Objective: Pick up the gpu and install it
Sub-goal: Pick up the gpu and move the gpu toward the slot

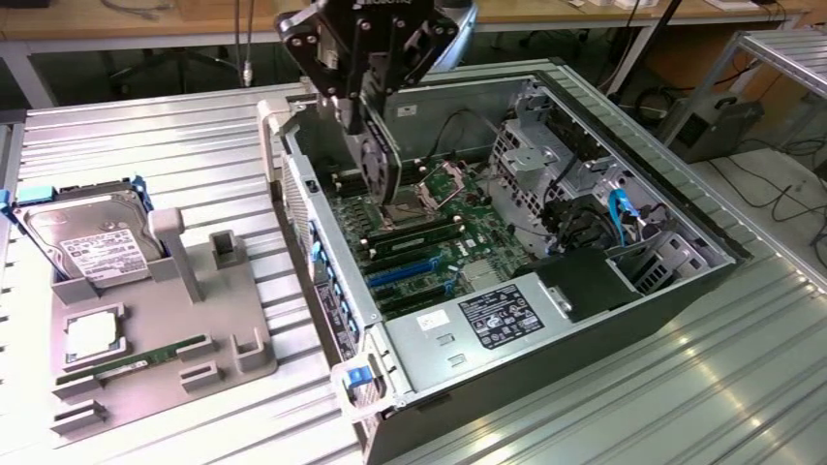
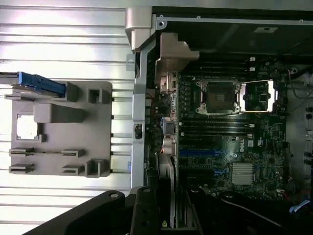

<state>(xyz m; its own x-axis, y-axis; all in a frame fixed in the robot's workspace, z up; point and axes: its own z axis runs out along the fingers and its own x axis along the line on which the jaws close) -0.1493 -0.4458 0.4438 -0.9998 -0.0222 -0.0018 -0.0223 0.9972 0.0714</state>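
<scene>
The claw (image 1: pixel 366 108) is clamped on the upper edge of the gpu (image 1: pixel 382 165), which hangs upright and edge-on beneath it, inside the open top of the case (image 1: pixel 672 262). The case lies on its side on the ribbed metal worktop (image 1: pixel 130 136). Straight below the claw and card is the motherboard (image 1: pixel 446 242). The card's lower end shows in front of the open CPU socket (image 1: pixel 421 199), and I cannot tell whether it touches the board. The blue slots (image 1: pixel 401 273) lie on the board, apart from the card. Well away from the claw, outside the case toward the exterior view's left, a grey holder (image 1: pixel 155 387) sits on the worktop. It carries a hard drive (image 1: pixel 88 244) standing on edge, a square chip (image 1: pixel 95 334) and a green memory stick (image 1: pixel 136 360).
</scene>
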